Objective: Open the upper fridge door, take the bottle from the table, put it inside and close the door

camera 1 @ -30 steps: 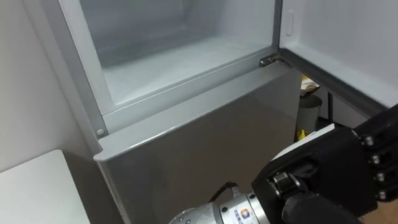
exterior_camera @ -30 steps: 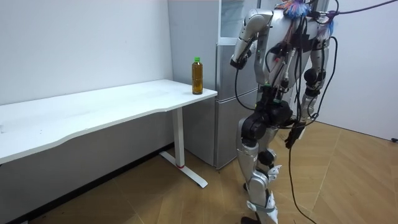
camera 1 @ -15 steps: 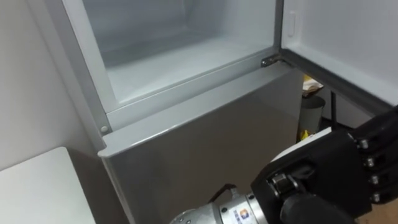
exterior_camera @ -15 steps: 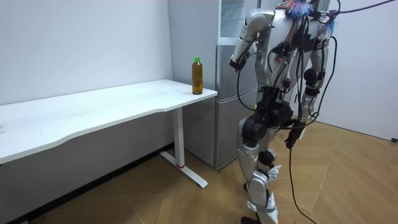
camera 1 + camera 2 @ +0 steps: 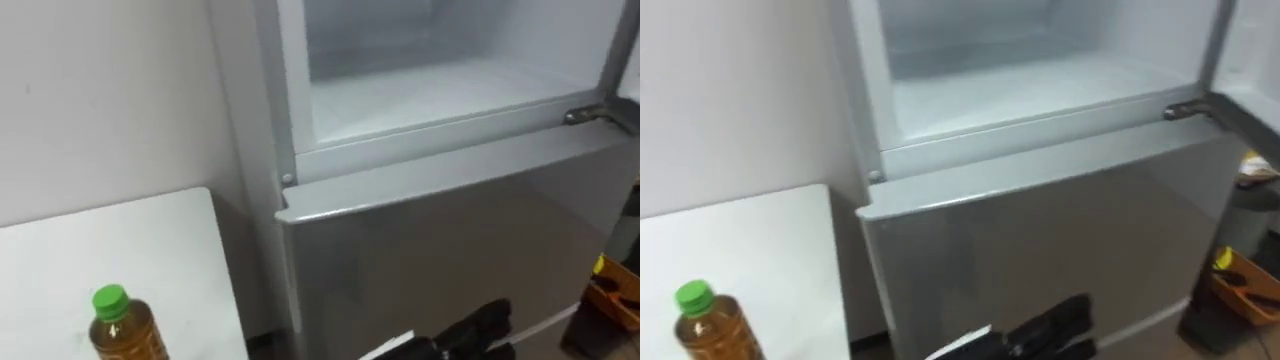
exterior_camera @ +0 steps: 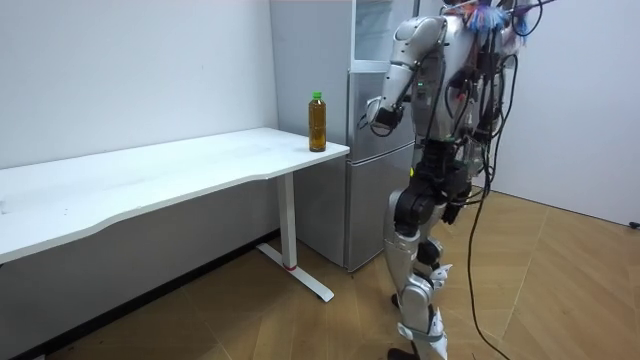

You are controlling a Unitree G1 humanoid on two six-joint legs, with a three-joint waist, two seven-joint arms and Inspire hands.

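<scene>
Bottle (image 5: 122,325) on table (image 5: 150,245), left of fridge (image 5: 430,230)

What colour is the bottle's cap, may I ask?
Green cap, clearest in the left eye view.

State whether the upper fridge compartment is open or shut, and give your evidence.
Open: the upper fridge compartment shows its white inside, above the shut lower door.

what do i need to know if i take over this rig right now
Left hand: low before the lower door, away from the bottle.
Bottle: upright at the table corner, untouched.
Done: upper fridge is open and the robot stands before it.
Left: grasp the bottle and set it in the upper fridge.
</scene>
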